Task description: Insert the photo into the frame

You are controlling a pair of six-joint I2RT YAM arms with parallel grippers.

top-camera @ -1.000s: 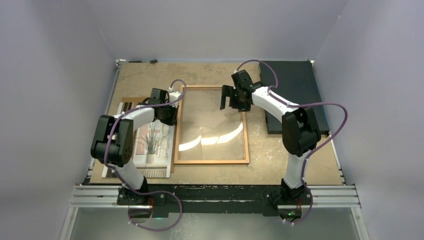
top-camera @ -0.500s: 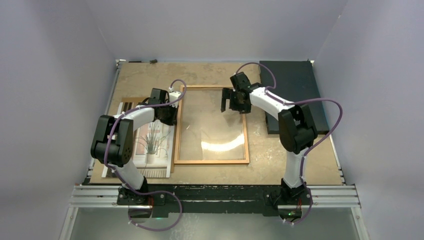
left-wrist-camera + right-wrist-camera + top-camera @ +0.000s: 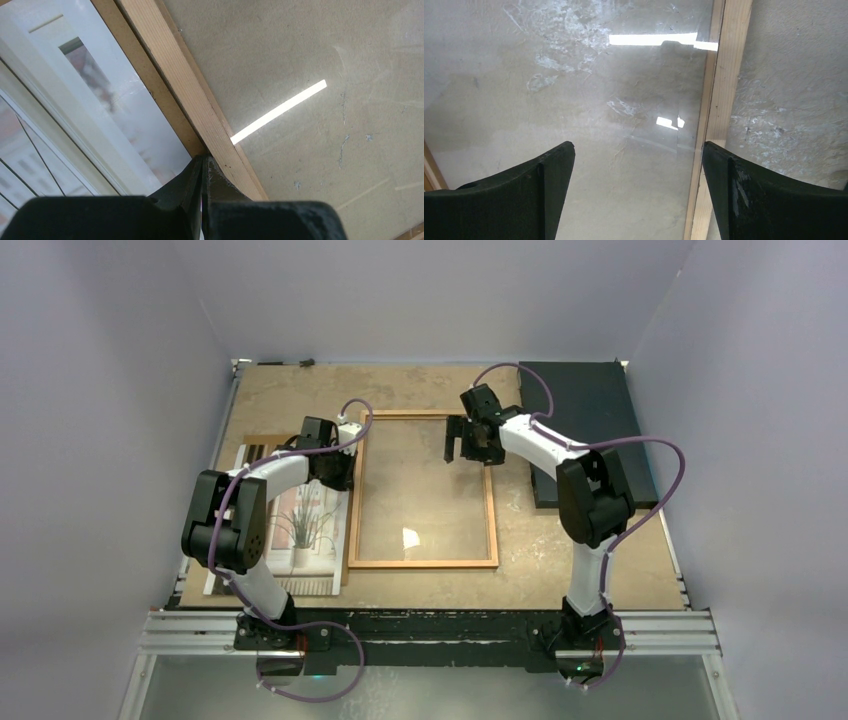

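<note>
The frame point(image 3: 420, 563) lies flat in the middle of the table, thin wooden rails around clear glass. The photo point(image 3: 305, 530), a pale print of a potted plant, lies just left of it on a brown board point(image 3: 258, 443). My left gripper point(image 3: 343, 480) is shut, and its tip touches the frame's left rail point(image 3: 190, 100) beside the photo point(image 3: 75, 100). My right gripper point(image 3: 468, 450) hangs open over the frame's far right part. One finger point(image 3: 559, 170) is over the glass and the other is above the right rail point(image 3: 724, 75).
A dark rectangular slab point(image 3: 590, 410) lies at the back right, just beyond the right arm. Grey walls close in the table on three sides. A metal rail point(image 3: 430, 632) with both arm bases runs along the near edge.
The bright reflection on the glass has shrunk from a wide arc to a small spot. My right gripper has shifted slightly over the frame's right side. The left arm has not moved.
</note>
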